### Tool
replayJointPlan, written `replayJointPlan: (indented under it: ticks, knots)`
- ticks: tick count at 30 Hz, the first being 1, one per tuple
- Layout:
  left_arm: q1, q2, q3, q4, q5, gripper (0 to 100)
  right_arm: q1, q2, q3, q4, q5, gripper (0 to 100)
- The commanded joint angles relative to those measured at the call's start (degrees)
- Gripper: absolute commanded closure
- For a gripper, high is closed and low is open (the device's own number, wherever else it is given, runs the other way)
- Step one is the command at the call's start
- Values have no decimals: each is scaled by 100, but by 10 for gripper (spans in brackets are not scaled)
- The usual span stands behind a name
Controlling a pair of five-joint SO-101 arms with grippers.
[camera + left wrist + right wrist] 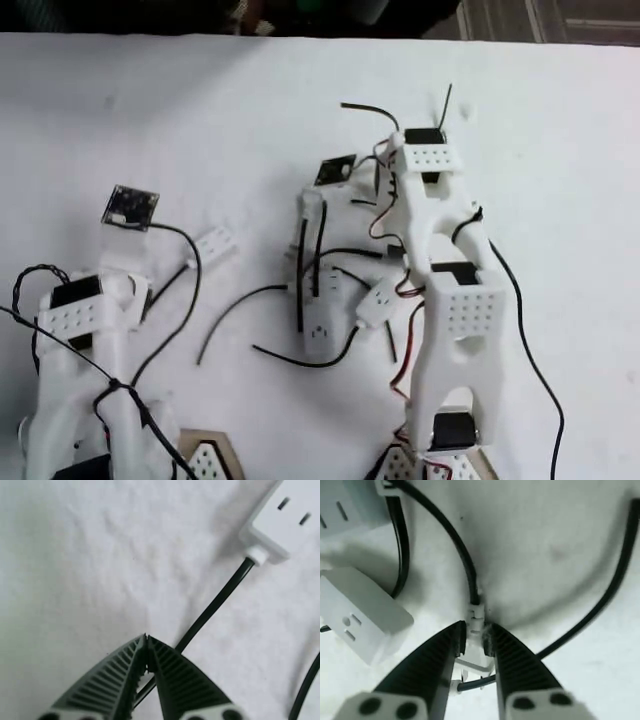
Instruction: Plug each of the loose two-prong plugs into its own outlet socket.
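Note:
My right gripper (475, 632) is shut on a small white two-prong plug (476, 625) with a black cable, low over the white table. In the high view that plug (295, 288) hangs near the table's middle, just above a white outlet socket (320, 337). In the right wrist view this outlet socket (362, 617) lies beside the plug, with a second socket (342, 510) farther off. My left gripper (146, 642) is shut, its tips over a black cable (215, 602) that runs to another white outlet socket (285, 517). From above, that socket (213, 245) lies at centre left.
A third white socket (378, 300) lies by the right arm's white frame (455, 300). Black cables (225, 320) loop across the middle of the table. Red and black arm wiring trails along the right arm. The table's far edge runs along the top.

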State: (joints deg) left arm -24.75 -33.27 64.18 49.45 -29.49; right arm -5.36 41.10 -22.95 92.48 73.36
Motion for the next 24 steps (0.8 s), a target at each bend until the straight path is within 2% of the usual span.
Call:
replayJointPlan:
  ticks: [1, 3, 10, 19, 24]
  knots:
    - [-13, -136, 9, -88, 44, 976, 13, -207, -79, -4, -9, 978]
    - [-13, -136, 9, -88, 44, 976, 4, -470, -79, -4, -26, 981]
    - [-13, -136, 9, -88, 44, 976, -119, -1675, -53, -4, -782, 981]
    - [-13, -136, 9, -88, 44, 976, -629, -2536, -70, -4, -2470, 981]
    - [-13, -136, 9, -88, 44, 976, -646, -2879, -88, 66, -3279, 981]
